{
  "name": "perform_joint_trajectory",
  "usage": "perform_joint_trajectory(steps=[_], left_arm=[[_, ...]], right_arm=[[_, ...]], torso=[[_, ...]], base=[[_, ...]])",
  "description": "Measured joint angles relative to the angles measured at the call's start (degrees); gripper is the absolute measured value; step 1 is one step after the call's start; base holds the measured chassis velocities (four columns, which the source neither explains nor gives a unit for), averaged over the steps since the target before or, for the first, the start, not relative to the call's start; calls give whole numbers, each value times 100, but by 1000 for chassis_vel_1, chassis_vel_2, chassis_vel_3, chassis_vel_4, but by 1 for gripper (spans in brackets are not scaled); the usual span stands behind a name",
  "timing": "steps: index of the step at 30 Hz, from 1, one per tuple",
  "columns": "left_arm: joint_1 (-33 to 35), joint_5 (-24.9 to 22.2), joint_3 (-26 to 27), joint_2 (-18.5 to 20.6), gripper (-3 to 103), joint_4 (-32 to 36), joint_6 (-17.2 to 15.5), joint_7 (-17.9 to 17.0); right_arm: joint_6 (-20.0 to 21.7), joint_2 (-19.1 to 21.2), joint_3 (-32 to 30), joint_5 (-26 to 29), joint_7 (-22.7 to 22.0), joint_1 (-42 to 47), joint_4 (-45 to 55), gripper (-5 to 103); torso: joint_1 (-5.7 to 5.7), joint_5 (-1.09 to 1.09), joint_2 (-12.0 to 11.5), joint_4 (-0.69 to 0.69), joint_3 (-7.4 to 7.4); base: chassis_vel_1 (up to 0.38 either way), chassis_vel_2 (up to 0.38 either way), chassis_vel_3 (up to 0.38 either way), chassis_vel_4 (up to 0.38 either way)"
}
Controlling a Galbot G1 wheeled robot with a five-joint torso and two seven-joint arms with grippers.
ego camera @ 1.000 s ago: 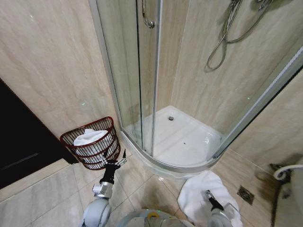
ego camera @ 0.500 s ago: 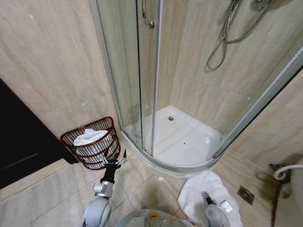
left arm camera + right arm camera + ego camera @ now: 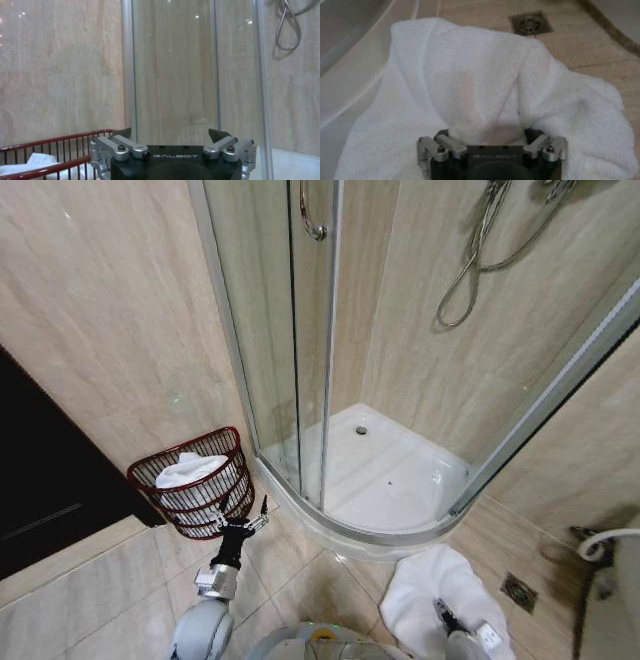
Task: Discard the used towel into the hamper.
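The used towel (image 3: 440,585) is white and lies crumpled on the tiled floor in front of the shower tray. In the right wrist view my right gripper (image 3: 489,134) is pressed down into the towel (image 3: 470,75). Its fingers stand open on either side of a raised fold. In the head view the right gripper (image 3: 441,610) sits low on the towel's near part. The dark red wire hamper (image 3: 180,500) stands against the wall at left with a white cloth (image 3: 188,469) in it. My left gripper (image 3: 250,521) hovers open beside the hamper (image 3: 50,142).
The curved shower tray (image 3: 400,475) and its glass door (image 3: 290,330) stand between the hamper and the towel. A floor drain (image 3: 518,590) lies right of the towel. A dark doorway (image 3: 40,480) is at far left.
My right arm has drawn back toward the bottom of the head view and sunk lower onto the towel. The left arm and hamper have not moved.
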State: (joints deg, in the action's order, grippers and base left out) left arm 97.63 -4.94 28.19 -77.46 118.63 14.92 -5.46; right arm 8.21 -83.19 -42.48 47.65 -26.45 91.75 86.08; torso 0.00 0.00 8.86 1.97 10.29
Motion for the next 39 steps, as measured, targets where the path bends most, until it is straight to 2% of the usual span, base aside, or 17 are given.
perform_joint_trajectory(steps=[1,8,10,13,17,20,21,24,26,28,30,31,33,34,37,38,39], left_arm=[[0,0,0,0,100,0,0,0],[67,81,-61,-65,100,38,-6,4],[68,86,-64,-69,100,50,-6,5],[60,79,-58,-74,100,73,-11,9],[64,65,-53,-95,100,74,-13,9],[79,69,-49,-105,100,74,-13,17],[79,69,-49,-105,100,74,-13,17],[86,84,-37,-116,100,68,-12,87],[85,88,-40,-125,100,59,-10,91],[81,99,-53,-150,100,32,1,95],[88,101,-55,-158,100,7,26,95],[88,101,-55,-158,100,7,26,95],[115,90,-38,-149,100,-7,52,95],[115,90,-38,-149,100,-7,52,95],[116,67,-8,-157,100,-39,101,92],[116,67,-8,-157,100,-39,101,92],[114,62,-9,-167,100,-43,105,92]], right_arm=[[0,0,0,0,0,0,0,93],[-110,59,-20,77,300,64,-69,70],[-117,63,-23,74,309,62,-68,70],[-160,97,-35,38,313,23,-84,57],[-201,125,-51,2,313,-55,-181,50],[-207,164,-97,24,354,-126,-261,38],[-207,164,-97,24,354,-126,-261,38],[-178,195,-158,111,568,-101,-228,27],[-179,194,-181,103,618,-101,-216,27],[-218,178,-238,66,695,-110,-187,20],[-493,170,-279,-70,766,-131,-178,14],[-493,170,-279,-70,766,-131,-178,14],[-891,163,-361,-478,924,-140,-215,14],[-891,163,-361,-478,924,-140,-215,14],[-1617,102,-518,-1467,1140,-47,-197,14],[-1617,102,-518,-1467,1140,-47,-197,14],[-1811,59,-569,-1773,1170,2,-143,14]], torso=[[0,0,0,0,0],[0,0,0,0,0],[0,0,0,0,0],[0,0,0,0,1],[0,0,0,0,1],[0,0,0,0,1],[0,0,0,0,1],[0,0,0,-1,1],[0,1,0,-1,1],[0,1,0,0,1],[0,2,0,0,1],[0,2,0,0,1],[0,1,0,0,1],[0,1,0,0,1],[0,0,0,0,1],[0,0,0,0,1],[0,1,0,0,1]], base=[[0,0,0,0],[0,0,0,0],[0,0,0,0],[0,0,0,0],[0,0,0,0],[0,0,0,0],[0,0,0,0],[0,0,0,0],[0,0,0,0],[0,0,0,0],[0,0,0,0],[0,0,0,0],[0,0,0,0],[0,0,0,0],[0,0,0,0],[0,0,0,0],[0,0,0,0]])
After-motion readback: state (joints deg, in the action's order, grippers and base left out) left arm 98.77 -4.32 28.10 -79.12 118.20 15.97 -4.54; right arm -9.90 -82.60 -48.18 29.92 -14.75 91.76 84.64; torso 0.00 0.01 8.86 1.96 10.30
